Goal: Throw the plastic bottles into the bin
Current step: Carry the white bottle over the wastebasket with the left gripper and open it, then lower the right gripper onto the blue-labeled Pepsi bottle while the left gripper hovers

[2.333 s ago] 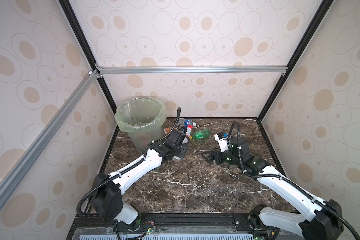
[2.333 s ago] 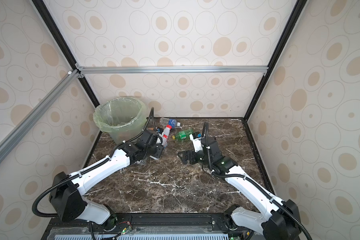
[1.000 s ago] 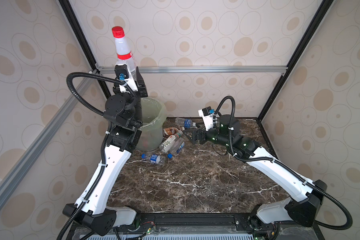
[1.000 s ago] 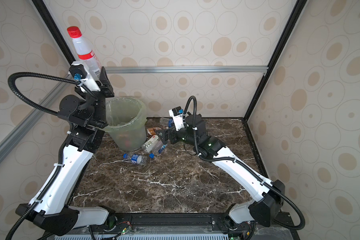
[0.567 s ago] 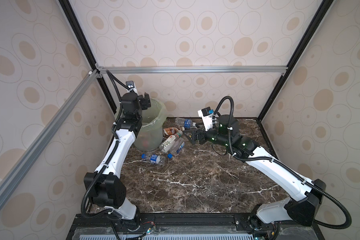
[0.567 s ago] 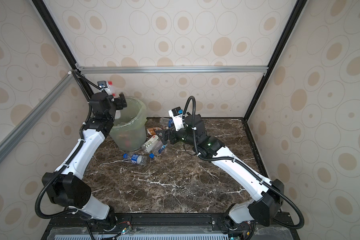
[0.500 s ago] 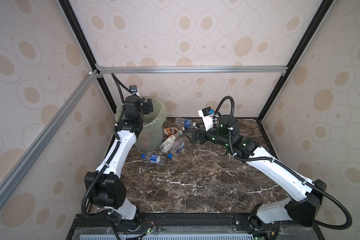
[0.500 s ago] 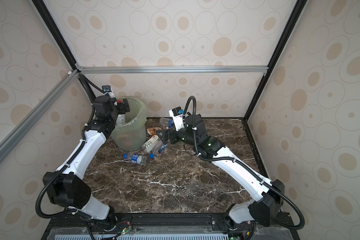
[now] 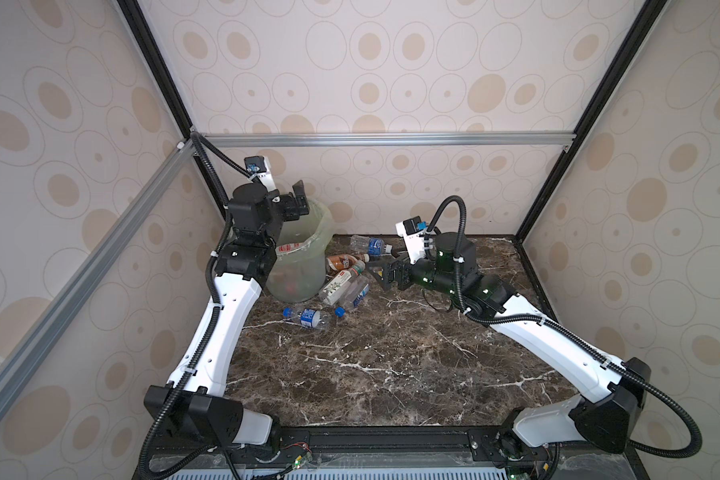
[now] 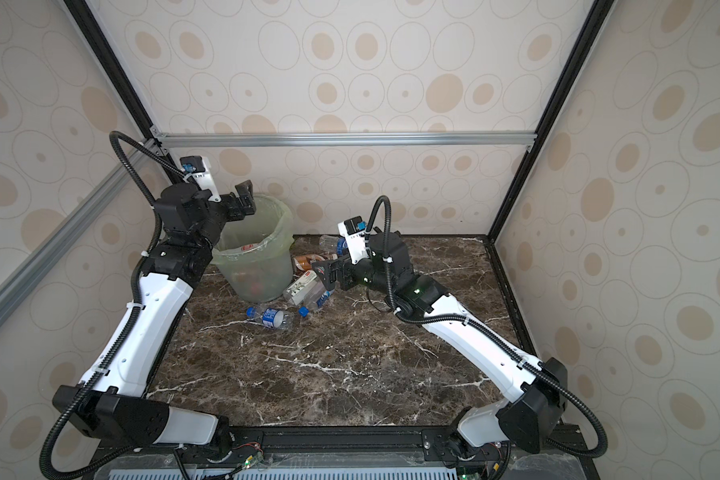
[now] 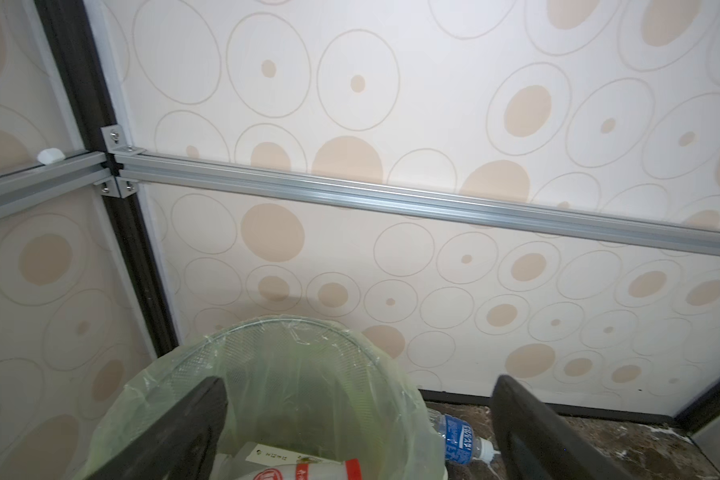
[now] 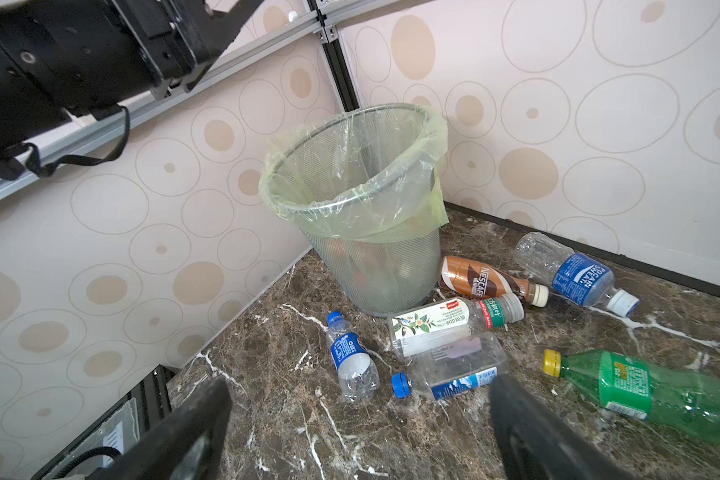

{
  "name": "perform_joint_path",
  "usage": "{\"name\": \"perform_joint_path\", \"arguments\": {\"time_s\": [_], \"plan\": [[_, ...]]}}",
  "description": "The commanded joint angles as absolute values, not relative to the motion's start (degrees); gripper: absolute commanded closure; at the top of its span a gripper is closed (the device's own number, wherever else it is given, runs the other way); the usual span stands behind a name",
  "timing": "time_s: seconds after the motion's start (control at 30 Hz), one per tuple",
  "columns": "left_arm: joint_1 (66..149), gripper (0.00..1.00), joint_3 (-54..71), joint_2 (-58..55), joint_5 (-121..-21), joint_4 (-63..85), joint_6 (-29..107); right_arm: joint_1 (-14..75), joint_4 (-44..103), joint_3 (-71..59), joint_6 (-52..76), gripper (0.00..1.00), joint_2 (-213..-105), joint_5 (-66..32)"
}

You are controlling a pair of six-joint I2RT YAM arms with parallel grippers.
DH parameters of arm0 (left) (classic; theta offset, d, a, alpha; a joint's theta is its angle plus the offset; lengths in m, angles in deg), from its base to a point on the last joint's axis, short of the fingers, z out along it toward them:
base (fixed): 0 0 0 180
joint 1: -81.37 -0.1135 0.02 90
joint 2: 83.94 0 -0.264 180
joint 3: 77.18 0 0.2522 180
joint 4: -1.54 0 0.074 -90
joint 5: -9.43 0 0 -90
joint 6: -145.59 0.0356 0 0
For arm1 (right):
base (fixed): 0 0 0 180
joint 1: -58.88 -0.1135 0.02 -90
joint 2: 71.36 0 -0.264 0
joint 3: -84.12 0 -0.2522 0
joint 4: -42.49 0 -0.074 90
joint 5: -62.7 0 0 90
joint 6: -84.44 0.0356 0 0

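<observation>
L wrist view: red-label bottle (image 11: pixel 308 471) inside bin (image 11: pixel 308 374) cut off by frame edge; blue-label bottle (image 11: pixel 458 434) part hidden behind bin. Both top views, mid-frame: green bottle (image 12: pixel 641 386) hidden under right gripper (image 9: pixel 377 268); bin contents seen thru wall too blurry to ID.

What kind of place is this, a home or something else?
Probably a robot test cell, not a home: a left arm and a right arm are mounted at the edge of a marble-patterned table, and aluminium bars frame wallpapered panels around it. A lined bin and loose plastic bottles look like props.
</observation>
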State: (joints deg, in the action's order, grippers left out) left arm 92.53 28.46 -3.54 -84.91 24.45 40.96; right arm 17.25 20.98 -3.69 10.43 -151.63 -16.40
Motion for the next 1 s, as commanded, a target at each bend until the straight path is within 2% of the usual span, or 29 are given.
{"name": "perform_joint_path", "arguments": {"time_s": [0.0, 0.2, 0.43, 0.73, 0.97], "plan": [[94.7, 0.01, 25.5, -5.5, -81.5, 27.6, 37.8, 16.8, 22.3, -6.1, 10.0, 0.0, -153.0, -16.4], [95.6, 0.01, 19.0, -10.7, -73.8, 27.8, 30.7, 16.2, 26.0, -10.8, 9.7, 0.0, -156.8, -16.6], [94.8, 0.01, 15.9, -13.7, -65.6, 29.7, 23.3, 10.8, 30.0, -10.0, 6.9, 0.0, -167.9, -17.4], [85.2, 0.01, 11.4, -16.6, -52.1, 24.2, 11.4, 5.2, 33.4, -1.6, 5.7, 0.0, -184.3, -18.1], [78.6, 0.01, 6.2, -18.8, -46.8, 17.1, 4.2, 4.0, 32.7, 4.9, 6.3, 0.0, -192.1, -19.8]]}}
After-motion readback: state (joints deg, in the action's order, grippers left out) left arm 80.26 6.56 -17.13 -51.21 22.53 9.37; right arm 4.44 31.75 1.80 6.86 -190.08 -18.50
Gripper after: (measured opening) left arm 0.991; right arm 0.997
